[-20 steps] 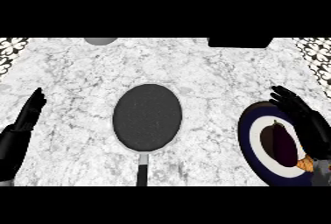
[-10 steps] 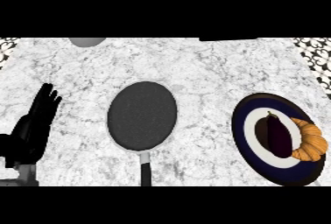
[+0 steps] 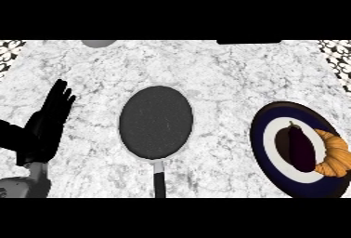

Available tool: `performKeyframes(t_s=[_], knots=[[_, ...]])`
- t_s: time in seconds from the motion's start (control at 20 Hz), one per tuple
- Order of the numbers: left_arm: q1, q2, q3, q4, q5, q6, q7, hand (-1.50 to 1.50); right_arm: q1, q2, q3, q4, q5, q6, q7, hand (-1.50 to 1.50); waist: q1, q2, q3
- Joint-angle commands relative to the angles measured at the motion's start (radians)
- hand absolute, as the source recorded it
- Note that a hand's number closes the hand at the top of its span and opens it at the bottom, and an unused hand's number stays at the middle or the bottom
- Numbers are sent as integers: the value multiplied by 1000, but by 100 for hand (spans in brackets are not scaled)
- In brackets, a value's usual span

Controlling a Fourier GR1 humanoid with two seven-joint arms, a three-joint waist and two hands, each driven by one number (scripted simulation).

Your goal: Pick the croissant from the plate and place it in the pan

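Head view tells you nothing of the task is done yet: the croissant [image 3: 334,152] lies on the right side of the plate [image 3: 264,135], at the right of the surface [image 3: 226,74], just beside a dark eggplant [image 3: 299,148]. The pan [image 3: 156,122] in the middle holds nothing. Grasping, carrying and setting down are all left. Your left hand [image 3: 47,125] rests at the left, fingers straight, holding nothing; the right hand is out of view. Count one croissant, one eggplant, one plate, one pan, one hand.

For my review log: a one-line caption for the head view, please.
Croissant and eggplant lie on the plate; the pan is empty; the left hand rests open at left.
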Motion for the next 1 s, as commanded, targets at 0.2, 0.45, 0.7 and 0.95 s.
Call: performKeyframes(t_s=[0.2, 0.45, 0.7, 0.95], knots=[[-55, 24, 29, -7, 18, -40, 60, 0, -22, -134, 52, -88, 179, 32, 119, -150, 30, 2, -2], [-80, -46, -10, 48, -26, -12, 19, 0, -132, -145, 196, -113, 331, 16, 274, -150, 47, 8, -1], [-75, -61, -21, 43, -35, -11, 28, 0, -134, -189, 316, -199, 416, 137, 410, -150, 48, 7, -2], [-75, -21, 39, 84, -4, -75, -6, 0, -162, -185, 418, -234, 472, 262, 511, -150, 44, 6, -2]])
